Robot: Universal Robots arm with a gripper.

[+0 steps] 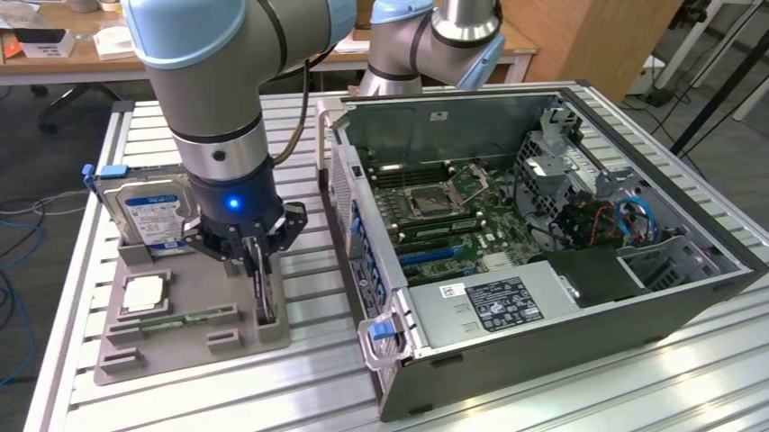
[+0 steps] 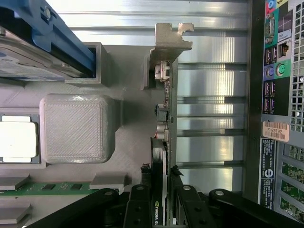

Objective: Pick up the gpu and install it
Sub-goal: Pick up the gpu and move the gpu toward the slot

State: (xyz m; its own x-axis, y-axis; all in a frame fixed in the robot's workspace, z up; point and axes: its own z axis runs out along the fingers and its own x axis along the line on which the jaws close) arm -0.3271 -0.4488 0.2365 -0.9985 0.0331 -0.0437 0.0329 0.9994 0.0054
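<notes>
down low, my gripper [image 1: 259,259] [image 2: 160,172] is closed narrow on the gpu [image 1: 265,292] [image 2: 160,152], one finger pressed to each face of the thin card. the gpu stands on edge in its slot of the grey tray [image 1: 180,340] [image 2: 128,95], its silver bracket at the end away from me. a memory stick [image 1: 180,319] [image 2: 47,187] and a processor chip [image 1: 142,292] [image 2: 16,140] lie in the same tray, with a hard drive [image 1: 150,211] [image 2: 28,52] upright at one end. the open computer case [image 1: 577,360] stands just beside the tray, on the exterior view's right.

wooden desk [image 1: 60,65] and wooden cabinet [image 1: 601,36] stand behind the slatted metal table [image 1: 673,387].
</notes>
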